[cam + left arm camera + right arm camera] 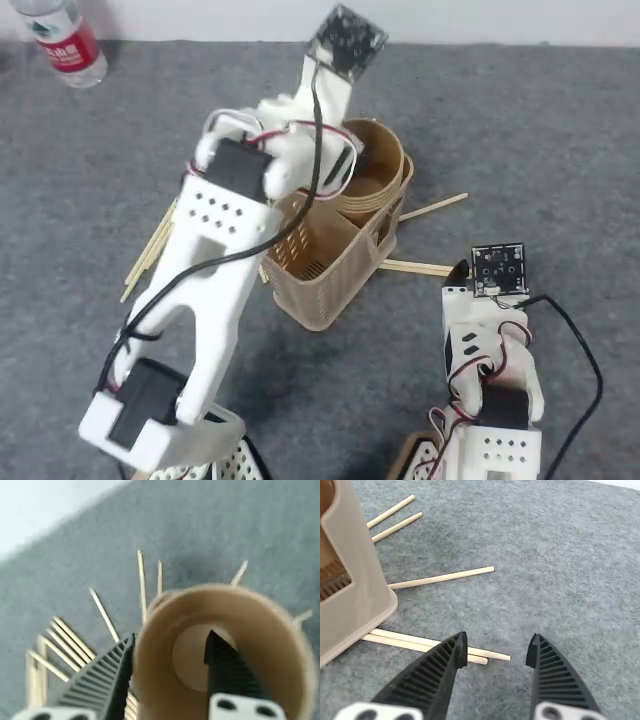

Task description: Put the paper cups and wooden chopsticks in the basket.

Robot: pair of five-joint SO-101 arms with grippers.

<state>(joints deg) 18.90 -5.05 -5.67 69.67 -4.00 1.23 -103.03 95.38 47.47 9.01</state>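
Straddling paper cup (pixel 277 645) wall, left fingers (pixel 107 680) apart, one inside; right fingers (pixel 435 675) apart over chopsticks (pixel 420 642).

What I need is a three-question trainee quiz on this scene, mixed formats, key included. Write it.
1. True or false: the right gripper is shut on a chopstick.
2. Around the paper cup, the left gripper's jaws stand: A) both outside; B) one inside, one outside; C) both inside.
3. Fill in: the chopsticks under the right gripper lie on the ____, beside the basket.
Key: 1 false; 2 B; 3 carpet.
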